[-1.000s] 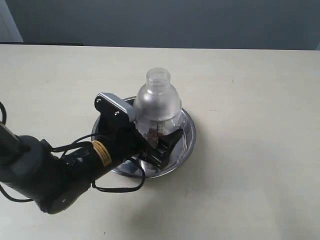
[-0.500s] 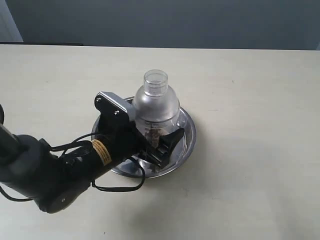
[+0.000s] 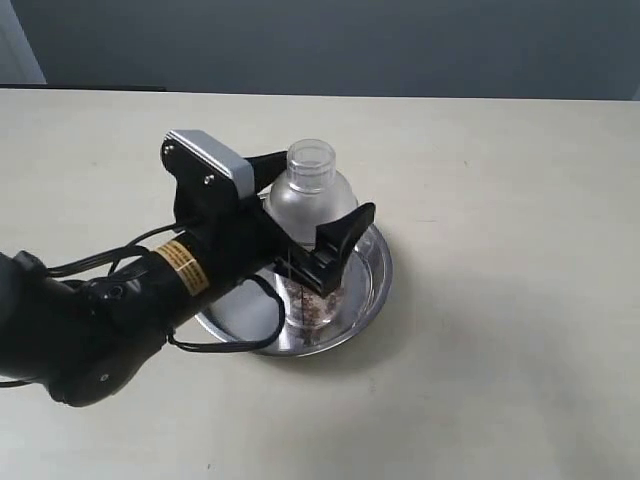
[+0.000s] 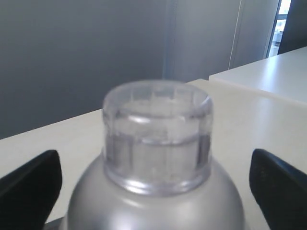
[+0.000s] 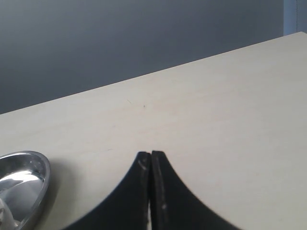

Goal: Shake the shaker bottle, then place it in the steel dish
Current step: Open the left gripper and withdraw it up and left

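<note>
The shaker bottle (image 3: 310,178) stands upright in the steel dish (image 3: 375,272), brown pellets showing low in its clear body. My left gripper (image 3: 306,200) is open around the frosted dome, one black finger on each side. The left wrist view shows the clear cap and dome of the bottle (image 4: 157,129), with the fingertips (image 4: 36,179) well apart from it and the left gripper (image 4: 154,167) holding nothing. My right gripper (image 5: 151,155) is shut and empty over bare table, out of the exterior view; the dish's rim (image 5: 36,177) shows beside it.
The pale table (image 3: 500,180) runs wide around the dish, with a dark wall behind its far edge. My left arm's black body and cables (image 3: 110,320) lie over the table on the near left of the dish.
My left gripper has risen, open, from the bottle's body to the level of the dome. The bottle still stands in the dish.
</note>
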Robot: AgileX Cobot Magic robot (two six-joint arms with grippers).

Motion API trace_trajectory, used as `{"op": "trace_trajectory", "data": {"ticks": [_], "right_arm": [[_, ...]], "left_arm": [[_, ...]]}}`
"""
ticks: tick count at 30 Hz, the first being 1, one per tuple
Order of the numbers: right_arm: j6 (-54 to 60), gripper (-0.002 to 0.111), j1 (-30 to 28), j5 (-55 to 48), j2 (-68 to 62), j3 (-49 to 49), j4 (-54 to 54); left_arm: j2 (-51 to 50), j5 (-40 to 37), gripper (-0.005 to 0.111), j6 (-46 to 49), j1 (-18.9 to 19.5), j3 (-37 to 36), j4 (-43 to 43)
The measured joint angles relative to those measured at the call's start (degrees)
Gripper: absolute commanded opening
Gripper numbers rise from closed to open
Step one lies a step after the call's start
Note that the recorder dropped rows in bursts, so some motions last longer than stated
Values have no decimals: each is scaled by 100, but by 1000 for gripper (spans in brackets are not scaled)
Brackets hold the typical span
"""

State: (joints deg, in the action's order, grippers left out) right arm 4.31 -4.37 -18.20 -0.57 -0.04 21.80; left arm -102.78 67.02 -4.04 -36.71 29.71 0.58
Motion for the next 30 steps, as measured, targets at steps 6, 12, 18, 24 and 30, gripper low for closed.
{"op": "trace_trajectory", "data": {"ticks": [6,12,18,24,30], "right_arm": [[0,-1,0,0,0,0,0],[0,-1,0,0,0,0,0],[0,-1,0,0,0,0,0],[0,-1,0,0,0,0,0],[0,-1,0,0,0,0,0]], "left_arm": [[507,-357,104,205,0,0,44],[1329,-1379,73,849,0,-10,126],[2508,-2600,30,1207,0,-10,189],[3698,-3829,0,1704,0,-10,253],[4834,-4782,0,1786,0,-10,610]]}}
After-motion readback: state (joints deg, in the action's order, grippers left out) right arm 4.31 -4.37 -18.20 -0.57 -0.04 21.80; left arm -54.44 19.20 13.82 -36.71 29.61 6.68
